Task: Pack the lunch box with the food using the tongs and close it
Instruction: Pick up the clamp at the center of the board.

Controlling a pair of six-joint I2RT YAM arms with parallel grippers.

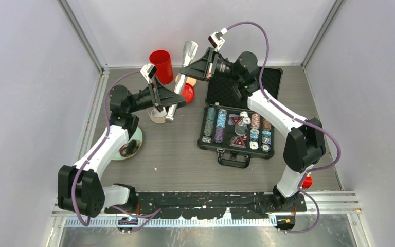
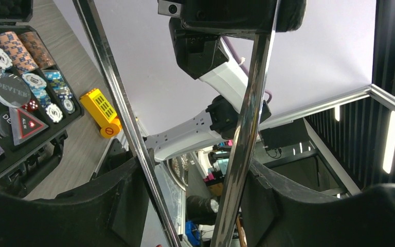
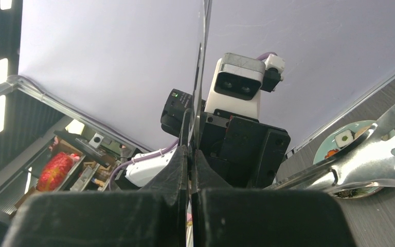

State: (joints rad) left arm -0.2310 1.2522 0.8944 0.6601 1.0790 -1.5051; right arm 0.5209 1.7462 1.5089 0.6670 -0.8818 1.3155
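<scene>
Several chip stacks in open black case; food on plate.

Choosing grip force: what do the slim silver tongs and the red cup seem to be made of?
The slim silver tongs are likely polished steel: mirror-bright arms showing reflections. The red cup is probably plastic: even colour, soft sheen, but too distant to be sure.

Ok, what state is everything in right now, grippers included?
tongs: off the table, arms spread, held by both grippers
left gripper: part open around both tong arms
right gripper: shut on one tong arm
lunch tin: open, partly hidden under the left gripper
food: on the plate, not yet packed
chip case: open, lying flat
red cup: upright
</scene>
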